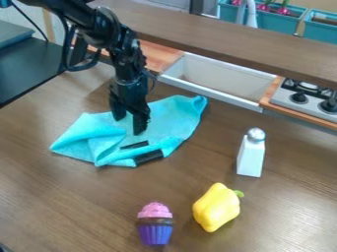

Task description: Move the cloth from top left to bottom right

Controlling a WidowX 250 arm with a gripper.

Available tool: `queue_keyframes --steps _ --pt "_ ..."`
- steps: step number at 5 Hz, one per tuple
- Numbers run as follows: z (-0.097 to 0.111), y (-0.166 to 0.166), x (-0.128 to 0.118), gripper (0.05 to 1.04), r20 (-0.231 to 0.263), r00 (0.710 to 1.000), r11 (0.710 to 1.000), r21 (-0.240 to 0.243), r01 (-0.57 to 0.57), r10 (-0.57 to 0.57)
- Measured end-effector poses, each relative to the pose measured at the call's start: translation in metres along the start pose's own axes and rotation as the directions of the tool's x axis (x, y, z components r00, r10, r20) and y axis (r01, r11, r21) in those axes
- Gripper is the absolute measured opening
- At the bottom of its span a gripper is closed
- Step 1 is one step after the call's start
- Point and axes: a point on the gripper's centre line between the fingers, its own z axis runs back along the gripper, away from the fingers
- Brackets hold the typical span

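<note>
The gripper (pixel 129 125) hangs over the upper left part of the table, pointing down at the middle of the cloth, its two fingers apart. The turquoise cloth (pixel 174 118) lies crumpled beneath it, with folds at its left and front and two dark strips near its front edge. No raised bunch of fabric shows between the fingers. Whether the fingertips touch the cloth cannot be told.
A white shaker with a silver top (pixel 251 157) stands at the right. In front are a yellow pepper (pixel 217 207) and a pink-and-purple cupcake (pixel 155 225). Behind are a white sink (pixel 220 81), a stove (pixel 306 100) and a raised brown shelf (pixel 230 39).
</note>
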Motion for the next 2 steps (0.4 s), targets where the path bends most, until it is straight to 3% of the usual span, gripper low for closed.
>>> queue_keyframes --steps 2 --pt "-0.005 0.022 0.016 0.999 -0.008 0.997 0.997 0.004 -0.077 0.078"
